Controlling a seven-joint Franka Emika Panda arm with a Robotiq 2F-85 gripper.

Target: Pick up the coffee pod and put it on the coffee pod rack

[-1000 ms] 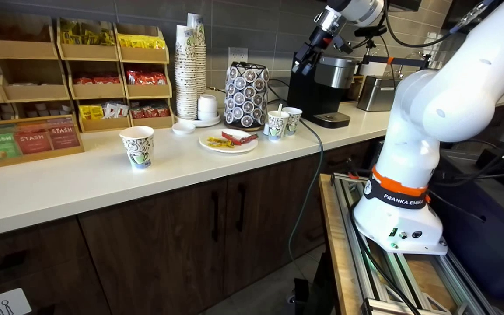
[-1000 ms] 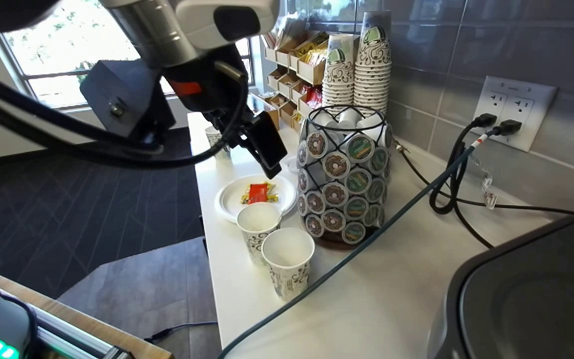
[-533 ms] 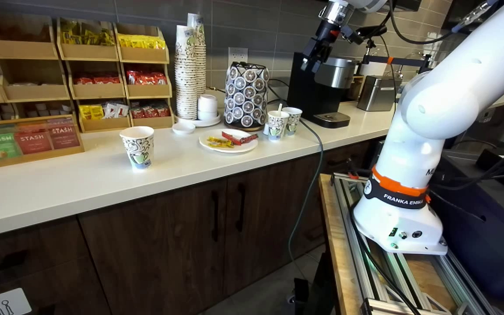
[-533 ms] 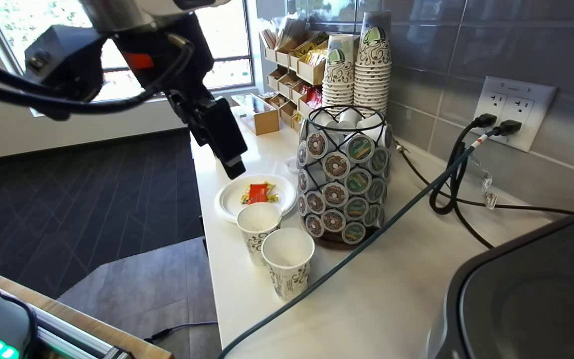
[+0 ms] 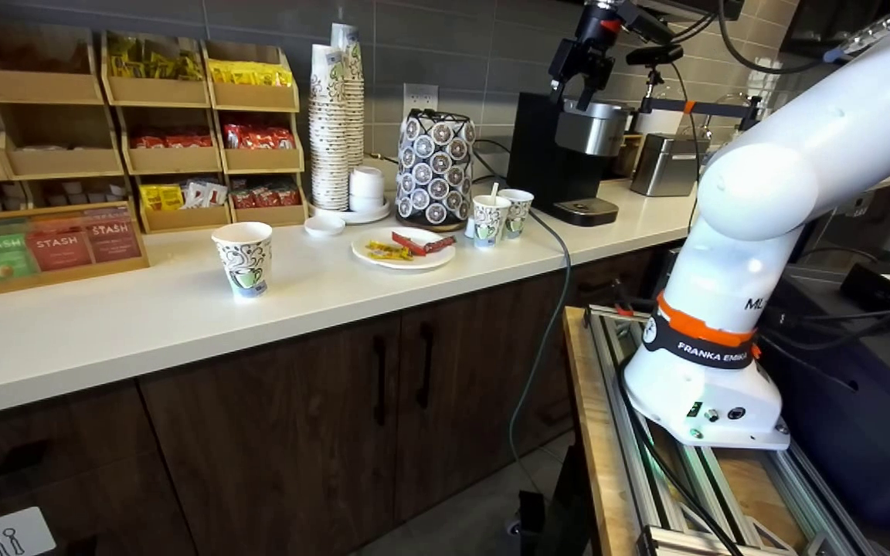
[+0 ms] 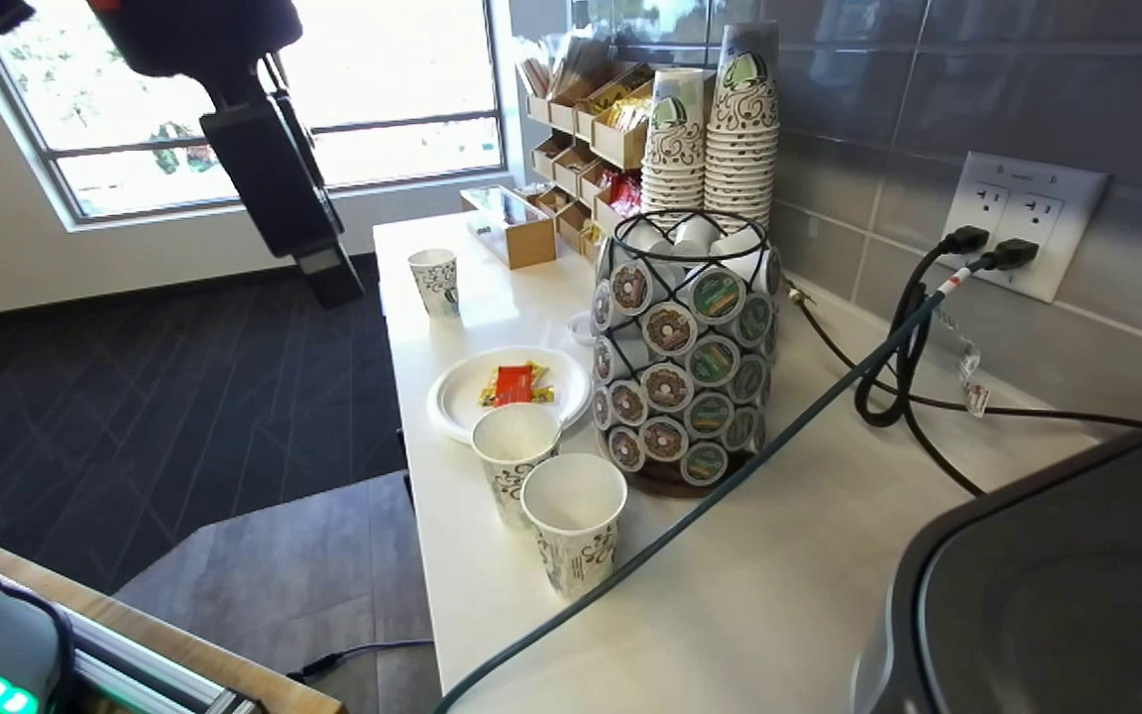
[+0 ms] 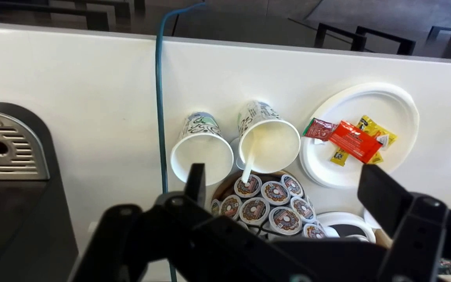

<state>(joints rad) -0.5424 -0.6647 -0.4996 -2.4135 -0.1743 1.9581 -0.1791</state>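
Observation:
The coffee pod rack is a round wire tower on a dark wooden base (image 6: 665,483); it also shows in an exterior view (image 5: 429,227) and at the bottom centre of the wrist view (image 7: 220,192). Its slots hold many coffee pods with printed lids (image 6: 668,385), also visible in the wrist view (image 7: 254,210). Several white pods (image 6: 695,236) lie inside its top. I see no pod outside the rack. My gripper (image 7: 284,175) is open and empty, fingers wide apart. In both exterior views it (image 6: 331,281) hangs in the air above counter height (image 5: 570,100), apart from the rack.
Two paper cups (image 6: 573,496), one with a stirrer, stand beside the rack. A plate (image 7: 401,102) holds packets. A coffee machine (image 5: 538,154) and stacked cups (image 5: 329,139) stand near it. A green cable (image 7: 159,98) crosses the counter. Another cup (image 5: 244,259) stands farther along.
My gripper has moved away from the rack, and its wrist has turned. Its fingers now show apart in an exterior view. The rack, cups and plate have not moved.

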